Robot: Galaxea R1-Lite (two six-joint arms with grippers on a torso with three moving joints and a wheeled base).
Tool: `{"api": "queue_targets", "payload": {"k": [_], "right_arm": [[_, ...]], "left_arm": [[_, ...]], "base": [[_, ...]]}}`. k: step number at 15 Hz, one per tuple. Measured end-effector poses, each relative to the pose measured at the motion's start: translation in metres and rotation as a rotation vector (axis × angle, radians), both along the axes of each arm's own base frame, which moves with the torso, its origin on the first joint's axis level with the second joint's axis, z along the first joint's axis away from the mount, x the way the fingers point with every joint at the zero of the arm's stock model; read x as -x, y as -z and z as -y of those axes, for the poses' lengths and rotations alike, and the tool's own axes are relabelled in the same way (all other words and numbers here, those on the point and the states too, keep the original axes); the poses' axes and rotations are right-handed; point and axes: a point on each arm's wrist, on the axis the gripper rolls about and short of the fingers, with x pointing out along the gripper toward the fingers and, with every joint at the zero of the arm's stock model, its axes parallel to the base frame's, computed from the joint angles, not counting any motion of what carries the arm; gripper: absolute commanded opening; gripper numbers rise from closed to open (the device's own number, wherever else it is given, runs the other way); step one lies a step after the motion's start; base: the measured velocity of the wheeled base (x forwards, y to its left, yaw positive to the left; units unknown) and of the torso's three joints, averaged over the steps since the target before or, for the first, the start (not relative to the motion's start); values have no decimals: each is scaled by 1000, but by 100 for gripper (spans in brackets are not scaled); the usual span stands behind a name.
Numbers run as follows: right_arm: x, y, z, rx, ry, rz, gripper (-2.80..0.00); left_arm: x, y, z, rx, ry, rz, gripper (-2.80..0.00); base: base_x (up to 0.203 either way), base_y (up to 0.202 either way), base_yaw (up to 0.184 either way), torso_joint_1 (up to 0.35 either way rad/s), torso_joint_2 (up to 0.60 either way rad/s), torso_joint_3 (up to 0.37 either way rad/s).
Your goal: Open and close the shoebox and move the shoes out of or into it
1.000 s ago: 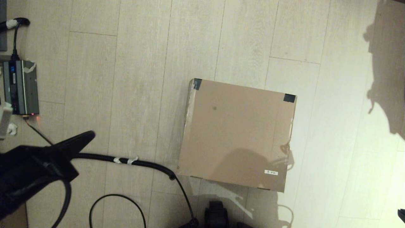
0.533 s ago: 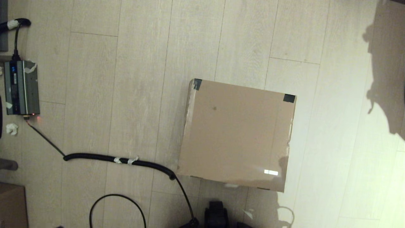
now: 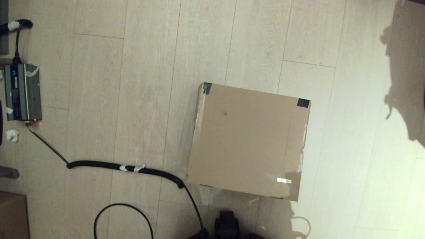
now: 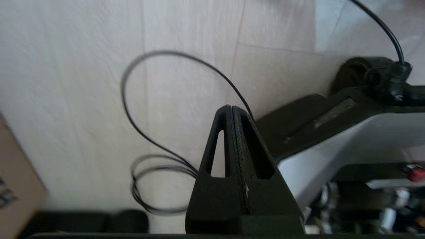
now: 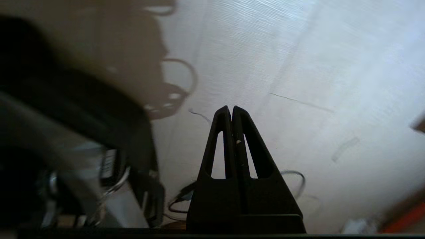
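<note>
— Where's the shoebox (image 3: 247, 141) from where you stand?

— On the pale plank floor (image 3: 146, 83), a little to the robot's right of centre, turned slightly askew. The lid is down flat. Black tape (image 3: 303, 103) marks the far right corner of the lid and another piece (image 3: 207, 88) the far left one, and a small silvery label (image 3: 284, 180) sits near the close right corner.

— Any shoes about?

— None that I can see. The box is closed, so I cannot tell what is inside.

— And the arms?

— Neither reaches into the head view. The left gripper (image 4: 231, 108) hangs above bare floor, its two black fingers pressed together with nothing between them; a thin black cable (image 4: 139, 109) loops on the boards beneath it, and part of the robot's dark and white base (image 4: 332, 132) lies beside it. The right gripper (image 5: 231, 108) is likewise pressed together and holding nothing, over floor that carries a broad shadow.

— What else is lying around?

— A grey power unit (image 3: 22, 92) with a small red light at the robot's far left, a ribbed black hose (image 3: 123, 167) running from near it toward the close left corner of the shoebox, and the corner of a darker brown box (image 3: 12, 215) at the near left edge.
</note>
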Motion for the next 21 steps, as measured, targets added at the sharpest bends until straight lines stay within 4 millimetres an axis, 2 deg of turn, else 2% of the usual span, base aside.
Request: {"api": "queue_targets", "payload": {"k": [2,3,9,12,21], "right_arm": [[2,0,1,-18,-141,27,-280],[4,0,1,-23,-153,50,-280],[21,4,2,-105,-44,272,-280],[22,4,3,-156,-11,310,-280],[23,4,3,-170,-6,323,-280]], "left_arm": [[5,0,0,-11,11,48,-280],[7,0,0,-13,26,78,-280],[22,3,1,-49,93,268,-280],[23,4,1,-39,76,290,-280],[24,4,0,-11,45,307,-280]], "base": [[0,0,0,0,0,0],[0,0,0,0,0,0],[0,0,0,0,0,0],[0,0,0,0,0,0],[0,0,0,0,0,0]]}}
